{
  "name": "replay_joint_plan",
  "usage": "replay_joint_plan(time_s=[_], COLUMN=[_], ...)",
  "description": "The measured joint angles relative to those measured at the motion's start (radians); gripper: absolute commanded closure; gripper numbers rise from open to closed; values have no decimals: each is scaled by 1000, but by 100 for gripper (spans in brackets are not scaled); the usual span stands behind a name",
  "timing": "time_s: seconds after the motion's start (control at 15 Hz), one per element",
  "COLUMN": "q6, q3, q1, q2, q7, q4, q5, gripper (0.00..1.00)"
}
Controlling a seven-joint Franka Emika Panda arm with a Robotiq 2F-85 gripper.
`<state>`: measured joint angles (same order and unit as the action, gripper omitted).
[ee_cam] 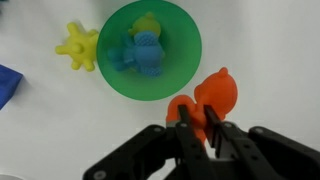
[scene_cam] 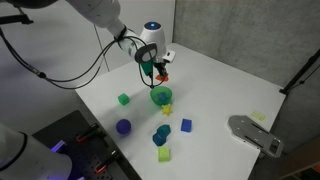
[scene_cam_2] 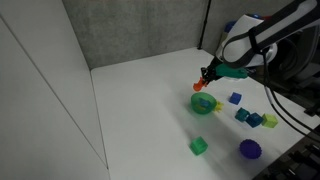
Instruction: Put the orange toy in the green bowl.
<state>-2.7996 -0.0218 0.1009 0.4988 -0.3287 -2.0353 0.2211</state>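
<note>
Overall: the gripper holds the orange toy close to the bowl, over a white table.
Jaws: narrow, closed on the lower part of the orange toy; in the wrist view the dark fingers press it from both sides.
Orange toy: not in the bowl; in the wrist view it sits just outside the rim of the bowl. In an exterior view the orange toy appears above the bowl and off the table.
Bowl: upright, green, with a blue toy lying inside.
Star: yellow, on the table just beside the bowl.
Cube: green, apart from the bowl, seen in both exterior views.
Ball: purple, near the table edge.
Blocks: some blue ones lie in front of the bowl, and a lime one sits near the edge.
</note>
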Motion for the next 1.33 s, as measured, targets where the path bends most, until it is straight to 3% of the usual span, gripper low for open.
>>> replay_joint_plan(time_s=[0.27,0.73,0.8,0.93,1.33], q6=[0,1,1,2,14], q3=[-43,-46,-45,-45,-37], q1=[5,17,19,21,21], q2=[42,88,93,102,99], q7=[-25,-52,-56,-60,-62], q4=[23,48,48,49,52], q5=[-15,-15,-15,-15,-15], gripper=[93,93,56,54,7])
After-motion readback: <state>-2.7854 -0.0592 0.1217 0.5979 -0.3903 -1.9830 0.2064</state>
